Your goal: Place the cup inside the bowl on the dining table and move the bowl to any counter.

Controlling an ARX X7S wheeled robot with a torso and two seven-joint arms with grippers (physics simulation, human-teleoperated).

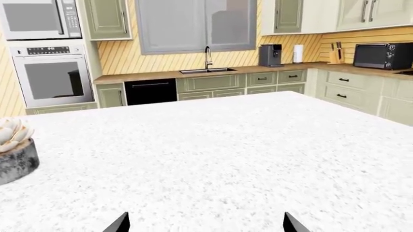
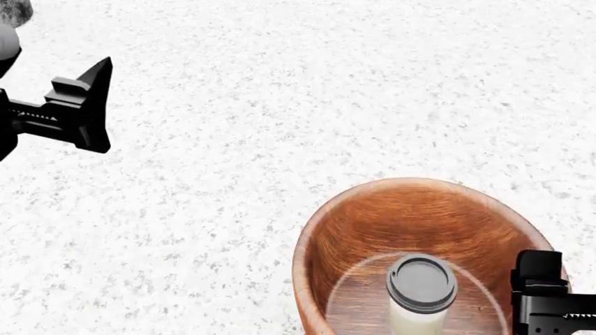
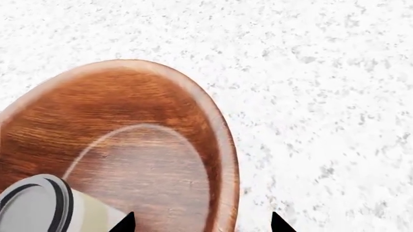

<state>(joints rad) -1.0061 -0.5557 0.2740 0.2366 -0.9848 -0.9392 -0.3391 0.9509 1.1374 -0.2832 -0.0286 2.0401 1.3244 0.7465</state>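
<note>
- White grey-speckled stone fills my head view: the dining table (image 2: 279, 105), wide and flat.
- From the left wrist camera I see the kitchen beyond it: a brown wood-grain counter (image 1: 258, 70) with a sink (image 1: 206, 71) and tap, a wall oven (image 1: 51, 77), a microwave (image 1: 38, 18), a toaster oven (image 1: 382, 55).
- I see a succulent in a grey pot (image 1: 14, 152) standing on the table.
- On my head view the wooden bowl (image 2: 410, 216) sits at about 5 o'clock, upright on the table.
- The cup (image 2: 421, 289) stands inside the bowl on its flat base, dark lid up.
- My right gripper (image 3: 200, 223) hangs with its jaws apart, straddling the bowl's rim, one fingertip inside and one outside; whether it touches the rim, I cannot tell.
- My left gripper (image 1: 205, 223) hovers at about 10 o'clock, well apart from the bowl, jaws spread wide and holding nothing.
</note>
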